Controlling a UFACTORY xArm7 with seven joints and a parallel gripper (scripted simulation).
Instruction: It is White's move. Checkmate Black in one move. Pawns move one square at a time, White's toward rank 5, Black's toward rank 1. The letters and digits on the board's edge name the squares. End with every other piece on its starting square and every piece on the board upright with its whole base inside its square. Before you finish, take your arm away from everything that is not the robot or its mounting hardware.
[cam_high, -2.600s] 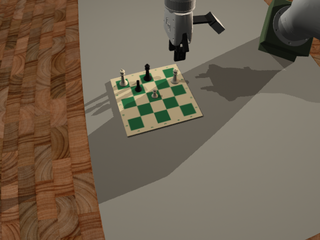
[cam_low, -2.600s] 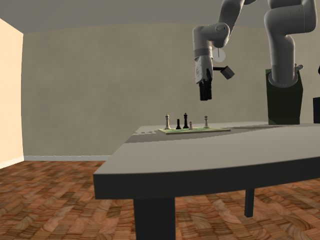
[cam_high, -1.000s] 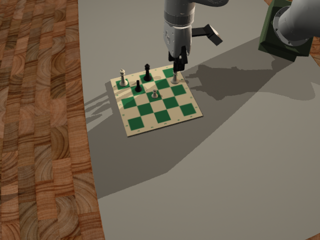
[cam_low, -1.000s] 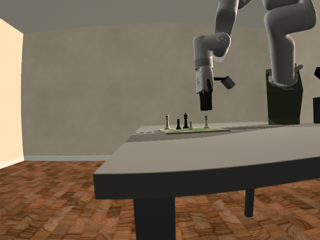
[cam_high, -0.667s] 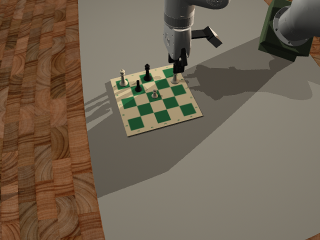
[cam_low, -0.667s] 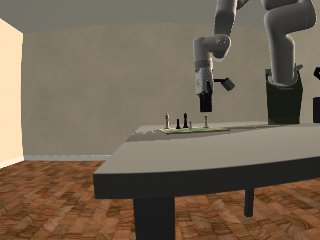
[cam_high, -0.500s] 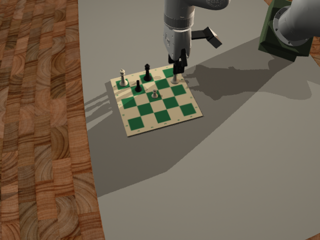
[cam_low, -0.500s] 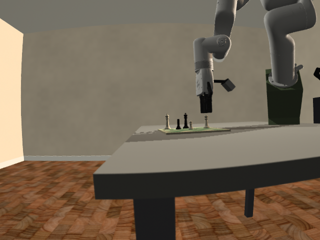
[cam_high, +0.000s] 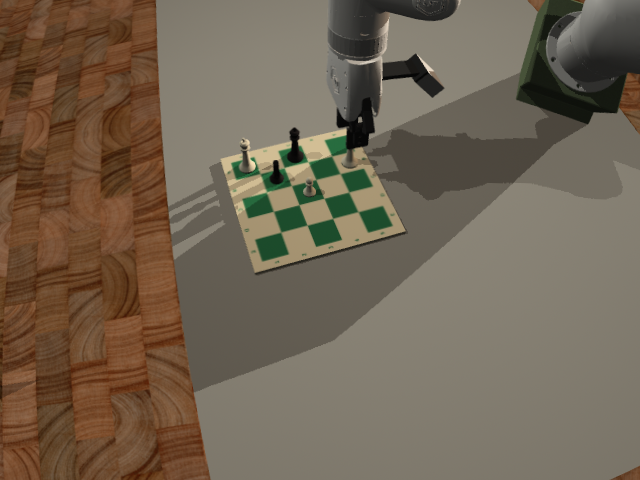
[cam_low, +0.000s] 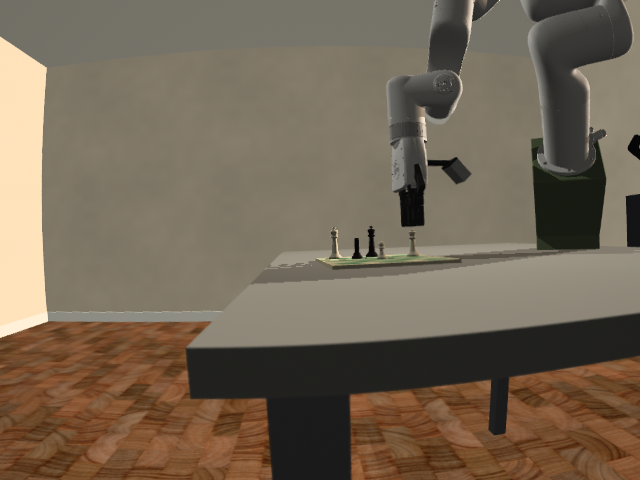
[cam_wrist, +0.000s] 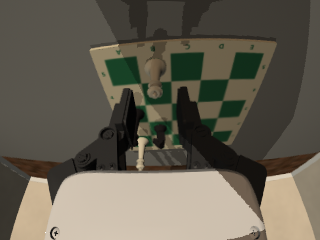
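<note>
A small green-and-cream chessboard lies on the grey table. A white king stands at the board's far left corner. A black king stands on the far row, with a black knight in front of it. A white pawn stands near the middle. A white queen stands near the far right. My gripper hangs directly above the queen, fingers part open and empty, tips just over its crown.
The arm's dark green base stands on the table at the far right. The table's left edge borders a wooden floor. The arm's shadow falls across the board and the table.
</note>
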